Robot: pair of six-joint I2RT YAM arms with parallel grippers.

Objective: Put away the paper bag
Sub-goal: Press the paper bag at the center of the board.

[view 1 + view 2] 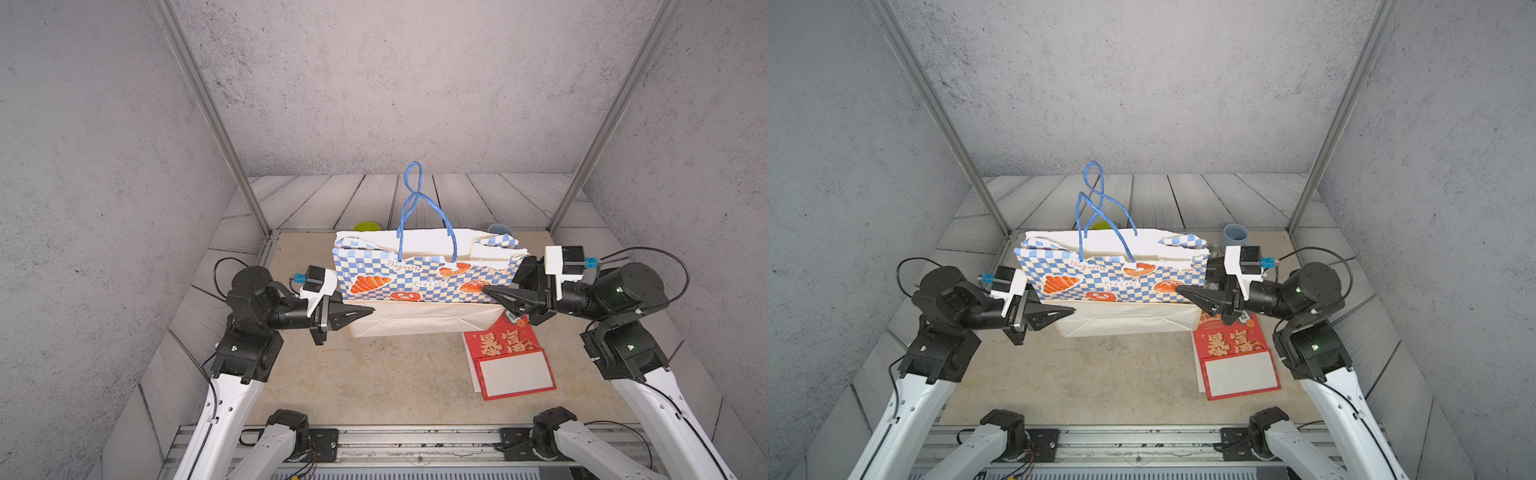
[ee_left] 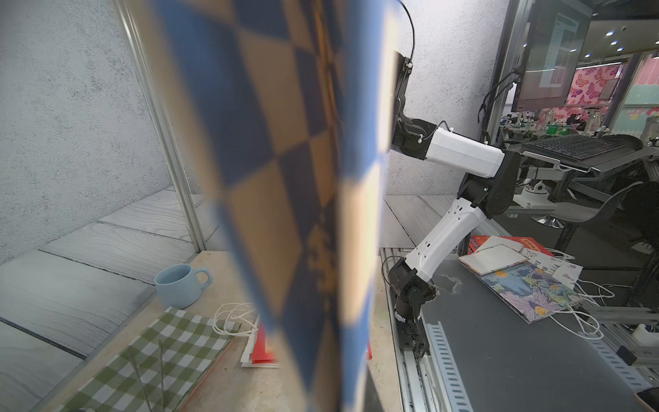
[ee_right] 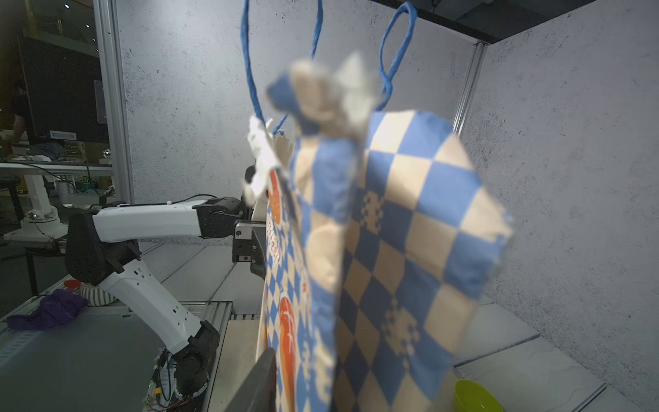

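Black left end effector [image 1: 365, 311], jaws together, touches the lower left edge of the blue-checked paper bag [image 1: 419, 282]. The bag is held upright above the desk [image 1: 374, 382], blue handles raised. The right end effector [image 1: 505, 286] has its jaws apart, astride the bag's right edge. A flat red packet [image 1: 509, 357] lies beneath it.

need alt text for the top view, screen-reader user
A blue-checked paper bag is held upright above the table, blue handles up, left gripper shut on one end, right gripper slightly open at the other. A red packet lies below it.
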